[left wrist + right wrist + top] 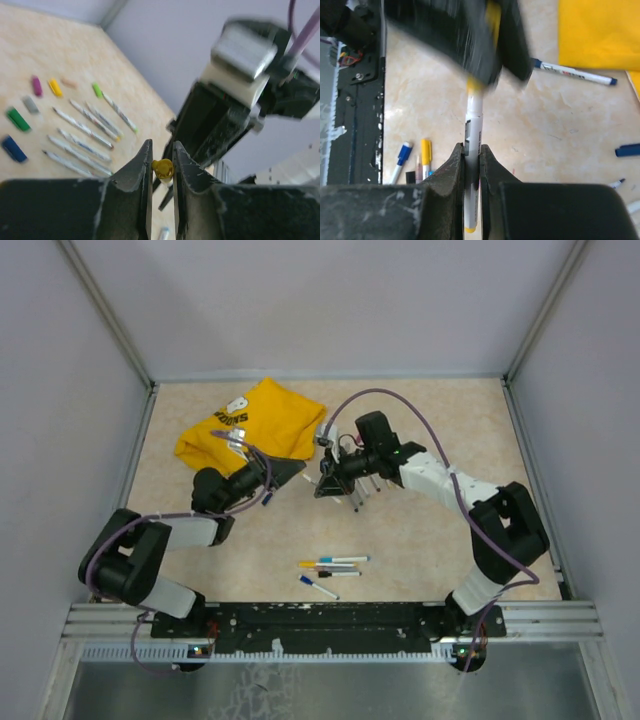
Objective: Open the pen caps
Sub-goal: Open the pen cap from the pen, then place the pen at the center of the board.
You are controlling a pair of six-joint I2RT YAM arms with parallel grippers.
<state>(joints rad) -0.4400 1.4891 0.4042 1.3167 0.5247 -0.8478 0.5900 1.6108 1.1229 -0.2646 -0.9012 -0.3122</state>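
My right claw [471,148] clamped the thin white pen [474,112], my left claw [162,155] pinched its stubby yellow cap [163,169], dead in line.

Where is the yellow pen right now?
The yellow pen is held between both grippers, mid-table beside the yellow T-shirt: the right gripper grips its white barrel, the left gripper its yellow cap.

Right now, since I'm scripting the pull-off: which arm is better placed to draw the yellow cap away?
Left. The left gripper pinches the yellow cap; the right gripper clamps the pen by its white barrel, so it likely serves better as the anchor.
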